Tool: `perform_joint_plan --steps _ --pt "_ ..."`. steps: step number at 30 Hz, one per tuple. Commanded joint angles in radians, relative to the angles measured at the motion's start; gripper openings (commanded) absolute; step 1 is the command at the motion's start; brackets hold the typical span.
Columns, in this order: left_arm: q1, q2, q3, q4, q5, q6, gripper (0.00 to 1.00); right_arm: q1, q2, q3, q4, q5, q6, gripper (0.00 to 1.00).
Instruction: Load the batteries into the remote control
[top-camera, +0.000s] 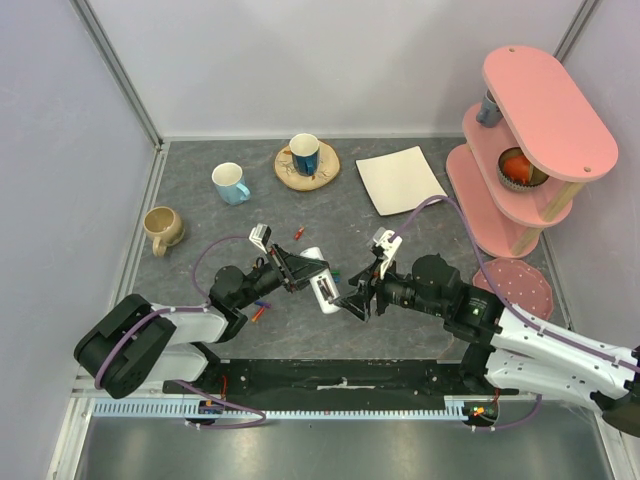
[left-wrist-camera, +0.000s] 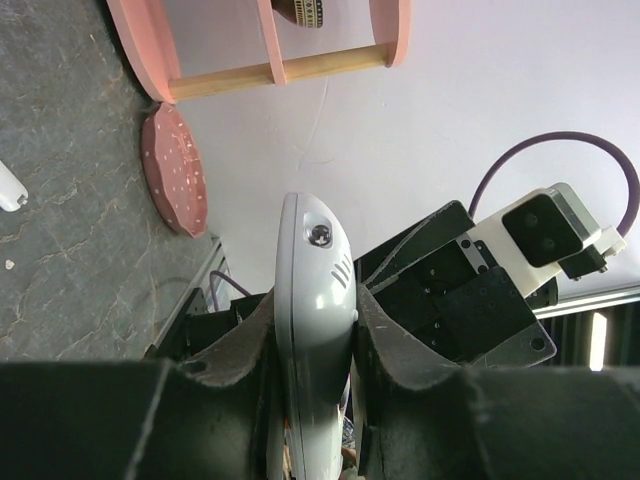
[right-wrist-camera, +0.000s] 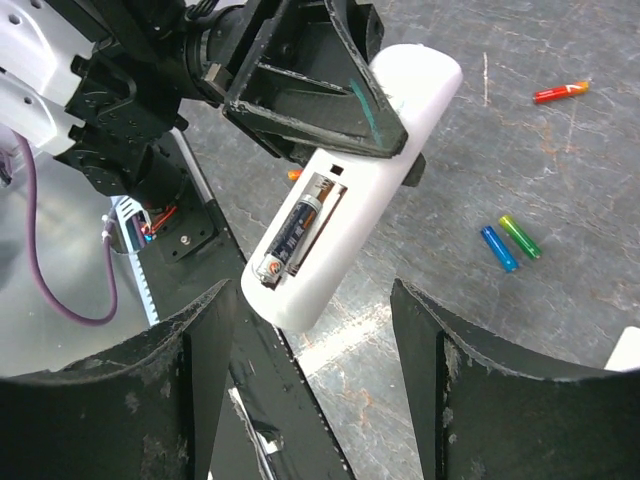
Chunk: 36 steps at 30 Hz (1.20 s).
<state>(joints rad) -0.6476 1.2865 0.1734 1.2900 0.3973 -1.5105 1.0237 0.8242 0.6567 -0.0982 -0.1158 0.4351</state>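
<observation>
My left gripper (top-camera: 305, 272) is shut on the remote control (top-camera: 325, 289) and holds it above the table. In the left wrist view the white remote control (left-wrist-camera: 315, 300) stands edge-on between the two pads. Its open compartment faces the right wrist camera, and one dark battery (right-wrist-camera: 295, 235) lies in the near slot of the remote control (right-wrist-camera: 370, 170). My right gripper (right-wrist-camera: 310, 380) is open, and the remote's lower end sits just ahead of its fingertips without touching them. Loose batteries lie on the table: red-orange (right-wrist-camera: 560, 92), blue (right-wrist-camera: 497, 247) and green (right-wrist-camera: 520, 236).
At the back stand a pale blue mug (top-camera: 230, 183), a dark blue mug (top-camera: 305, 155) on a wooden coaster, a beige mug (top-camera: 163, 228) and a flat white plate (top-camera: 400, 180). A pink shelf (top-camera: 530, 140) and a pink disc (top-camera: 520, 285) stand at the right.
</observation>
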Motion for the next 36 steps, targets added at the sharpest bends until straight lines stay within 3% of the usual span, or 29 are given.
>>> perform_joint_plan --steps 1,36 --pt "-0.004 -0.026 0.029 0.374 0.021 -0.031 0.02 -0.002 0.023 -0.005 0.089 -0.045 0.014 0.7" --pt "-0.015 -0.065 0.032 0.374 0.069 -0.017 0.02 -0.025 0.135 0.034 0.081 -0.056 0.005 0.68"
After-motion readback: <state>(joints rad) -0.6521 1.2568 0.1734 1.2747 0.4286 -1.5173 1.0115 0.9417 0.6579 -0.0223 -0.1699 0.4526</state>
